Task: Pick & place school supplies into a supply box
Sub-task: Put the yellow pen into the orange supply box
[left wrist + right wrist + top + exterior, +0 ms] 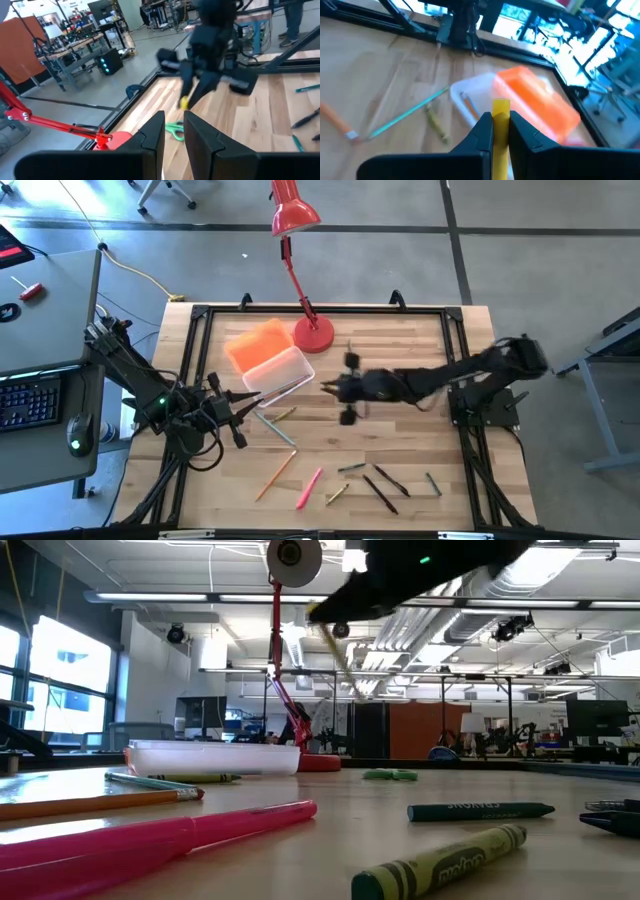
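The supply box (283, 370) is clear plastic and stands on the table with its orange lid (257, 345) lying open beside it, next to the red lamp's base. My right gripper (333, 388) hovers above the table just right of the box, shut on a yellow pencil (501, 117). My left gripper (243, 406) waits high by the box's near-left side, fingers (155, 134) a little apart and touching nothing. Loose pens, pencils and crayons lie on the near half of the table. The green-handled scissors (175, 131) lie flat ahead of my left gripper. My right gripper pinches the yellow pencil between its two fingers, whose tips (485, 125) close on either side of it. The pencil (335, 650) is lifted clear and hangs tilted below the fingers. Its free end (501, 105) sticks out past the fingertips toward the box.
The red desk lamp's round base (313, 333) stands right behind the box, its arm leaning toward the far edge. An orange pencil (275, 475), a pink marker (308, 488), a teal pencil (272, 427) and dark markers (385, 485) lie near the front. A black frame rims the table.
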Available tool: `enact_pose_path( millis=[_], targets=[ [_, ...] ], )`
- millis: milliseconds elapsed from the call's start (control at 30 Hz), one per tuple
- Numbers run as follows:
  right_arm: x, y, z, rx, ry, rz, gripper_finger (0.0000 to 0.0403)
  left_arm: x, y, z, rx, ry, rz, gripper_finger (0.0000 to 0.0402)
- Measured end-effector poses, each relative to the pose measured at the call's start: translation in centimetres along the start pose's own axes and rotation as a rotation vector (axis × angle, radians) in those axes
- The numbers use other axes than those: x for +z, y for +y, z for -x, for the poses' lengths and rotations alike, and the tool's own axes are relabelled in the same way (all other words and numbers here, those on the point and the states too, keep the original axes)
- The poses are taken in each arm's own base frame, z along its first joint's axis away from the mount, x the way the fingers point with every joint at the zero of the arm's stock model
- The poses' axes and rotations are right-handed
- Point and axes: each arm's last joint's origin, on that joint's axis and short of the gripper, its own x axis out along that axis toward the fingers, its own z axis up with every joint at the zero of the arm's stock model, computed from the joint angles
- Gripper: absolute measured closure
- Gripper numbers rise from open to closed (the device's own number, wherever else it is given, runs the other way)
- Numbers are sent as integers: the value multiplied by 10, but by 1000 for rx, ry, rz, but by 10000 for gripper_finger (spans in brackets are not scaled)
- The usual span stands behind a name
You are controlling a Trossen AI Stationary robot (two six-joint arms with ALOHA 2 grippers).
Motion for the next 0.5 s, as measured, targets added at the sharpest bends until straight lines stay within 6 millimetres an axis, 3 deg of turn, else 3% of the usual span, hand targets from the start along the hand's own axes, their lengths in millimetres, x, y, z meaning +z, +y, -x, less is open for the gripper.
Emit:
enact_pose_path(
  millis=[167,333,500],
  targets=[
    [12,-22,-65,26,-19,90,386,0,1,0,34,-9,-4,301],
    [2,-40,-137,39,1,145,385,0,2,0,62,-15,-19,301],
    [-12,-52,-186,81,167,200,385,0,2,0,54,-12,-34,301]
  ],
)
